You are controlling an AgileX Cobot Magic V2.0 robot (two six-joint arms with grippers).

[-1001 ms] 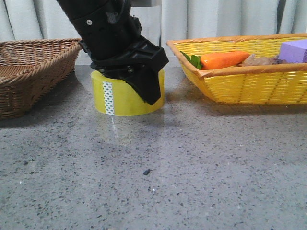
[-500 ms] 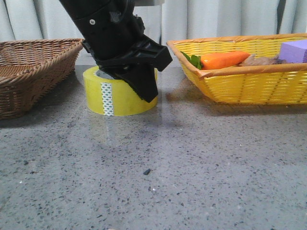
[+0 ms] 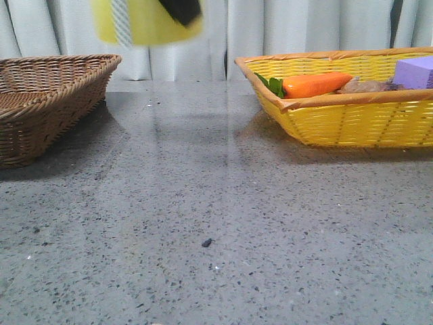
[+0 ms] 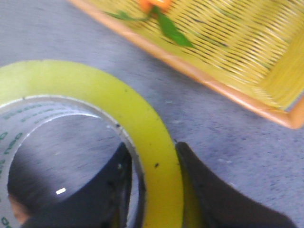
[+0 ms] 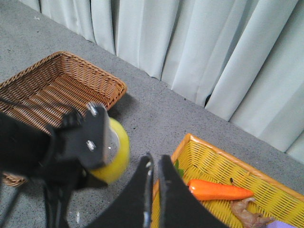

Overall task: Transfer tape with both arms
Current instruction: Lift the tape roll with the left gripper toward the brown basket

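The left gripper (image 4: 154,190) clamps the tape's (image 3: 145,22) wall, one finger inside the ring and one outside, holding the roll in the air well above the table (image 3: 223,203), right of the brown basket (image 3: 47,95). The right gripper (image 5: 153,178) hangs empty, fingers nearly together, above the yellow basket (image 5: 213,166).

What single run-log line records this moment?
left gripper: shut on tape | tape: lifted off table | right gripper: shut, empty

Left hand (image 4: 154,190) pinches tape (image 4: 147,137) wall.
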